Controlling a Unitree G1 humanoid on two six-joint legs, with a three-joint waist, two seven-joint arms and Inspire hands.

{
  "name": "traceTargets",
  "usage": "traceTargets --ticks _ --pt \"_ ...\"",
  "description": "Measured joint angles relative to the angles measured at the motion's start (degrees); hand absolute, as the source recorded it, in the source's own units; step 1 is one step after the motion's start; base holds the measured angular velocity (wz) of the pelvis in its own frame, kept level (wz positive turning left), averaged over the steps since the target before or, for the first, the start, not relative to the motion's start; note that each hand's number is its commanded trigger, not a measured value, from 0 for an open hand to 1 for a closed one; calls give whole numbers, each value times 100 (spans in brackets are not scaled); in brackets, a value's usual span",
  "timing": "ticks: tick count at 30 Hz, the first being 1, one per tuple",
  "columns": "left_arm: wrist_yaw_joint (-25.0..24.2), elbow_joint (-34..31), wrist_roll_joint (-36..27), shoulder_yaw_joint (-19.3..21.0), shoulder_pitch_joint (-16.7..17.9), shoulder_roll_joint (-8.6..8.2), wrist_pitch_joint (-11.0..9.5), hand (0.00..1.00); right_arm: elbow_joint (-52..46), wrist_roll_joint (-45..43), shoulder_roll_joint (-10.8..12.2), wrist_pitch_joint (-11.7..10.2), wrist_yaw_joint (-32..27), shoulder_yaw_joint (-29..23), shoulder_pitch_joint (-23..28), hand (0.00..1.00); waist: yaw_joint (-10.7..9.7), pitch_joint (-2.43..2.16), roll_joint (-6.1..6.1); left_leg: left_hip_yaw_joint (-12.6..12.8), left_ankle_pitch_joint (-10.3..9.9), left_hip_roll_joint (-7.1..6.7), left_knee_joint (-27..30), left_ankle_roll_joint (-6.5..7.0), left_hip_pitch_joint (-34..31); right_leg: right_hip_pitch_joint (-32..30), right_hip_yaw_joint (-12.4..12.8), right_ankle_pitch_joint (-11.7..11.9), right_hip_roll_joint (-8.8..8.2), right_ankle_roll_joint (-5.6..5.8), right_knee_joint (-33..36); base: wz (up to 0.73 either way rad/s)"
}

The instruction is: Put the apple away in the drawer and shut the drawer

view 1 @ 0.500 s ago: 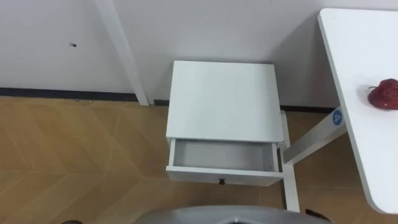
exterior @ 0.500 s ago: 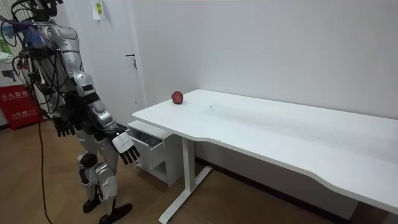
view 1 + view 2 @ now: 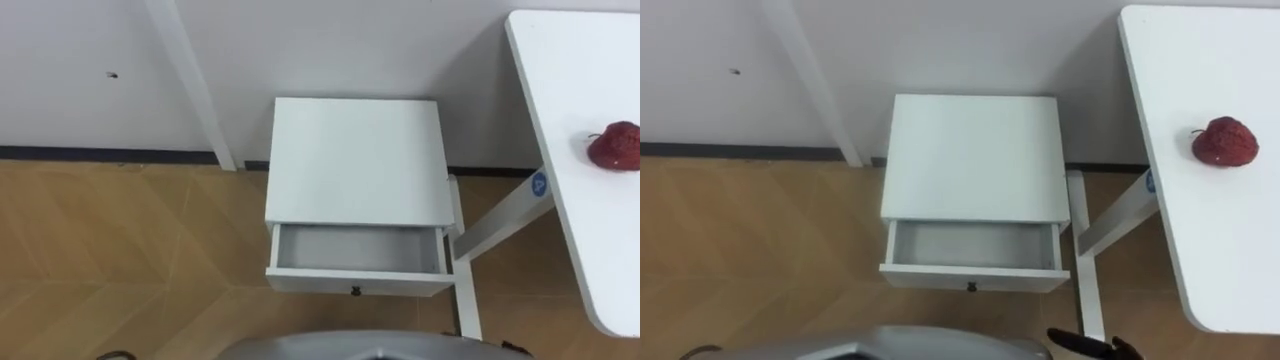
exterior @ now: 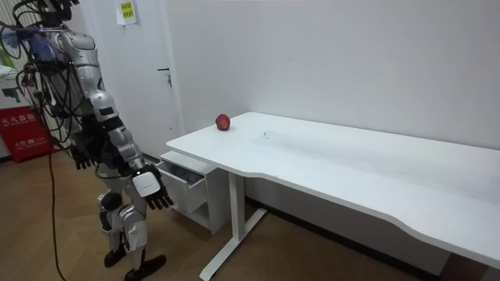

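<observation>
White surface (image 3: 600, 240) at the right carries the apple (image 3: 615, 146), well apart from the open drawer (image 3: 358, 250). Left robot hand (image 4: 80, 161) and right robot hand (image 4: 150, 190) hang with fingers spread, holding nothing.

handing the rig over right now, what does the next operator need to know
Right robot hand: open, empty, hanging low in front of the cabinet.
Left robot hand: open, empty, at the robot's side.
Dark red apple: on the white table near its corner, to the right of the small white cabinet.
White drawer: pulled open, nothing inside.
Done: drawer is open.
Left: pick up the apple, put it in the drawer, push the drawer shut.
</observation>
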Motion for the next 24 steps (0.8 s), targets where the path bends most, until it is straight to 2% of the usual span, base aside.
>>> traceTargets --ticks 2,3,5,7,10,14,16,18,21,24 --pt "1 9 -156 175 41 4 -42 0 -77 821 -1 -3 -143 -619 -28 0 -168 0 -6 18 0 4 -23 -1 49 56 32 -6 7 -2 6 -7" --pt "1 10 -250 236 47 6 -51 0 -124 1131 -3 -6 -202 -834 -36 0 -198 -2 -6 38 -1 6 -27 -2 59 56 83 -6 11 -2 6 -19" --pt "3 22 -449 483 77 25 -84 0 -368 2288 -19 -61 -415 -1483 -52 0 -277 -4 -15 122 -3 12 -25 -5 64 20 155 -8 18 -6 12 -19" --pt "-1 68 -478 547 74 70 -168 0 -441 3050 -27 -166 -502 -1762 -66 0 -344 -16 -31 137 -6 16 -13 -8 69 23 175 -9 23 -8 25 -6" --pt "-74 62 -482 586 97 151 -161 0 -509 3958 -32 -183 -712 -2018 -74 0 -378 -27 -65 156 -12 27 8 -16 69 9 181 -10 28 -14 44 -2" --pt "-193 48 -486 577 148 246 -90 0 -992 4468 -30 -192 -1085 -2022 -158 0 -369 -43 -102 274 -14 45 12 -18 47 -98 236 -26 29 -29 154 -13" --pt "-211 48 -486 576 127 310 -77 0 -1165 4717 -37 -200 -1226 -2039 -198 0 -386 -51 -161 273 -16 50 22 -20 16 -119 223 -35 29 -35 152 2" --pt "-261 14 -480 578 103 383 -69 0 -1371 4870 -38 -228 -1462 -2043 -244 0 -382 -38 -215 274 -21 64 65 -30 -57 -191 223 -43 36 -47 153 2" --pt "-276 -76 -468 581 117 419 -53 0 -1956 4977 -56 -400 -1805 -2149 -290 0 -392 -30 -278 274 -23 66 89 -33 -157 -272 224 -43 40 -49 150 0" --pt "-275 -245 -355 602 202 419 -55 0 -2364 4949 -199 -593 -2128 -2418 -373 0 -447 -39 -302 276 -23 64 69 -33 -161 -271 200 -44 44 -48 135 3"
